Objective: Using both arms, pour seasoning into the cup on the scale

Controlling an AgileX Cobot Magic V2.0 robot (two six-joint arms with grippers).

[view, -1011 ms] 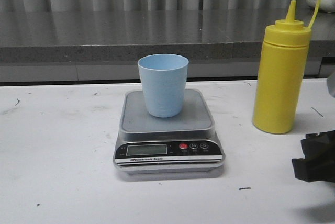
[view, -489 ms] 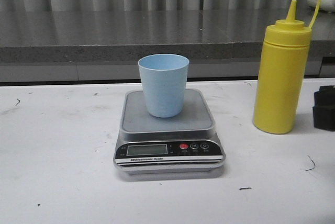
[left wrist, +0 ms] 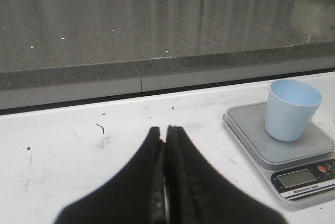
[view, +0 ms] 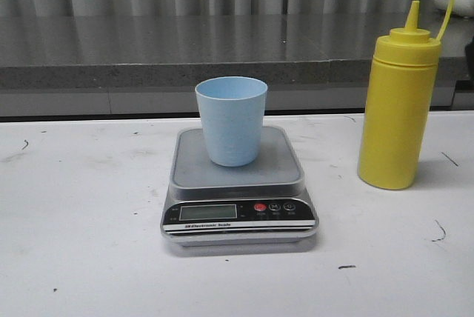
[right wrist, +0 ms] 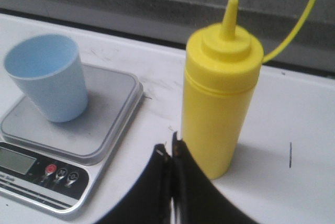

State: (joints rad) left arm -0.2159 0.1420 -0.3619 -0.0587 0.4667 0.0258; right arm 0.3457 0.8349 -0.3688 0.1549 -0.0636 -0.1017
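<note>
The pale blue cup [view: 230,119] stands upright on the silver scale [view: 238,184] in the middle of the white table. To its right the yellow seasoning bottle [view: 398,102] stands upright, cap strap hanging off its nozzle. Only a dark sliver of my right gripper shows in the front view, at the right edge. In the left wrist view my left gripper [left wrist: 165,129] is shut and empty, well to the side of the scale [left wrist: 293,156] and cup [left wrist: 291,109]. In the right wrist view my right gripper [right wrist: 168,148] is shut and empty, close in front of the seasoning bottle [right wrist: 220,88], with the cup [right wrist: 49,75] on the scale [right wrist: 99,124] off to one side.
A dark grey stone counter ledge [view: 185,54] runs along the back of the table, with a curtain behind it. The white tabletop [view: 81,243] carries small dark marks.
The black right gripper that showed at the right edge of the front view has moved up and almost out of that view. Cup, scale and bottle have stayed put.
</note>
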